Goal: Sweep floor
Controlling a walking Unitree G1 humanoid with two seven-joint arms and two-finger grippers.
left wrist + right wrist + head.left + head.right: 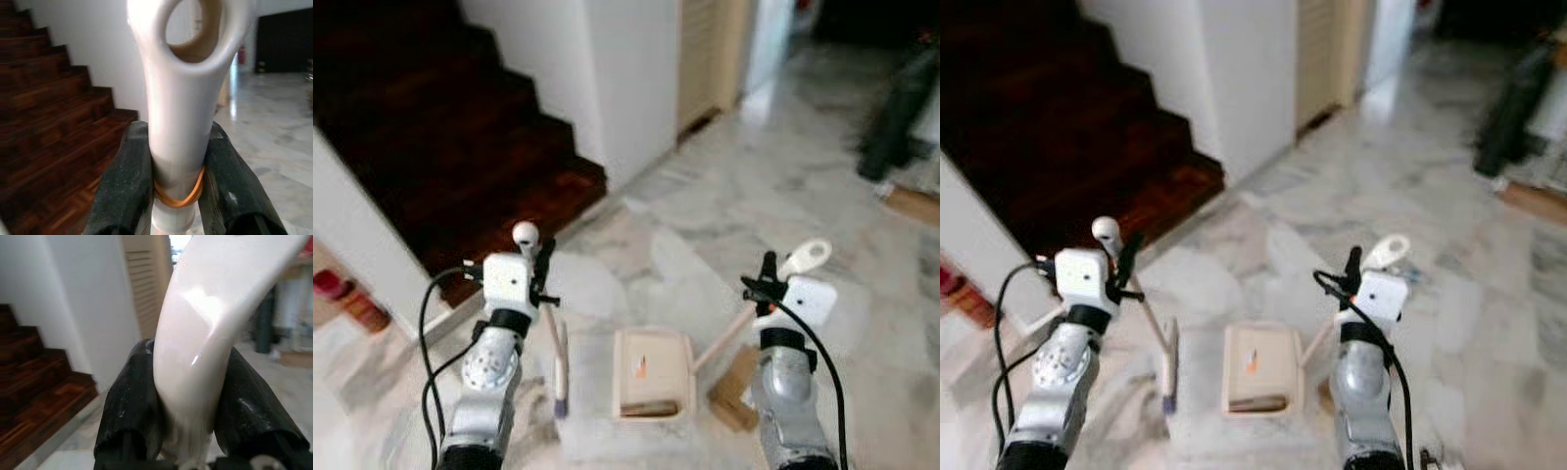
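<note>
The cream dustpan (pixel 653 384) sits flat on the marble floor (pixel 822 176) right in front of the robot, between its two arms, with a small orange scrap (pixel 641 367) inside. Its long handle (pixel 803 258) slants up to the right gripper (pixel 183 396), whose black fingers (pixel 132 406) are pinched tight on the pale grip. The left gripper (pixel 177 176) is clamped the same way around the broom handle (pixel 181 98), just above an orange rubber band (pixel 178 196); the stick drops down to the broom head (pixel 562 377) beside the pan's left edge. Both silver forearms are raised, wrists about level. A brown cardboard piece (pixel 736 387) lies just right of the pan. Dark wooden stairs (pixel 440 127) and a white wall corner (pixel 626 88) close in on the left; open floor stretches ahead and to the right.
</note>
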